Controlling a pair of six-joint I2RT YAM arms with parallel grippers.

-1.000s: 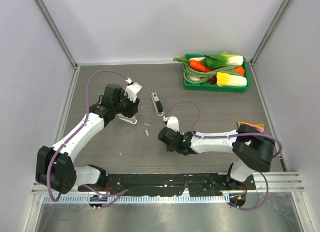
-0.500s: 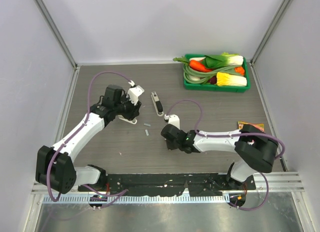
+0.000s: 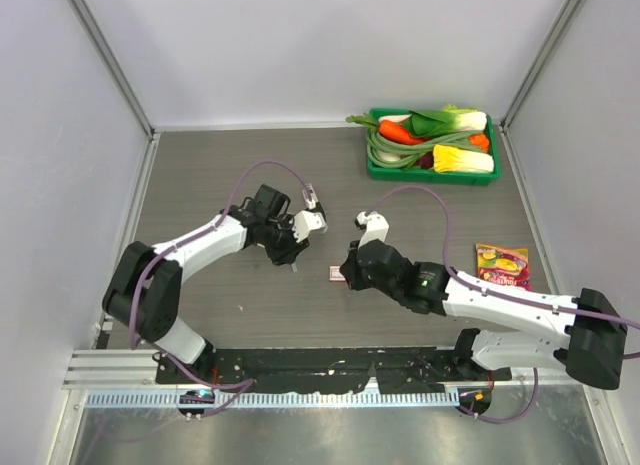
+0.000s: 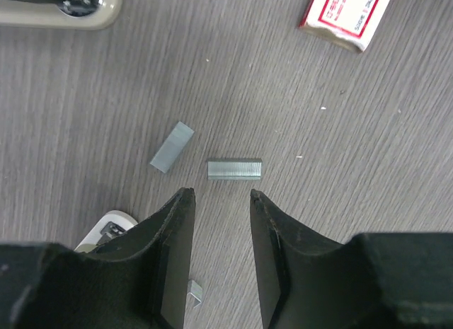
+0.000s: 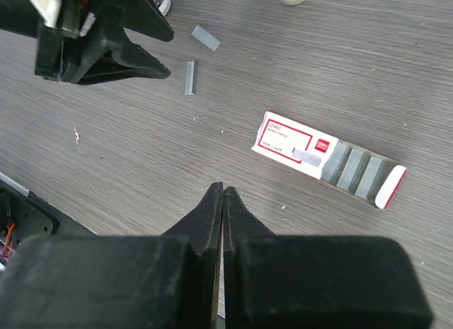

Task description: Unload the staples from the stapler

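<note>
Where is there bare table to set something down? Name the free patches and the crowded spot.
Free: the far-left stretch of table behind the left arm; the strip between the green tray and the snack packet. Crowded: the middle, where the left gripper hangs by the staples, near the staple box and the right gripper.

A grey-brown wood-grain desk [image 3: 200, 175] sits evenly lit between plain pale walls [image 3: 320, 45] with slanting metal corner posts [image 3: 108, 60] and a brushed metal strip [image 3: 330, 440] along its near edge.
</note>
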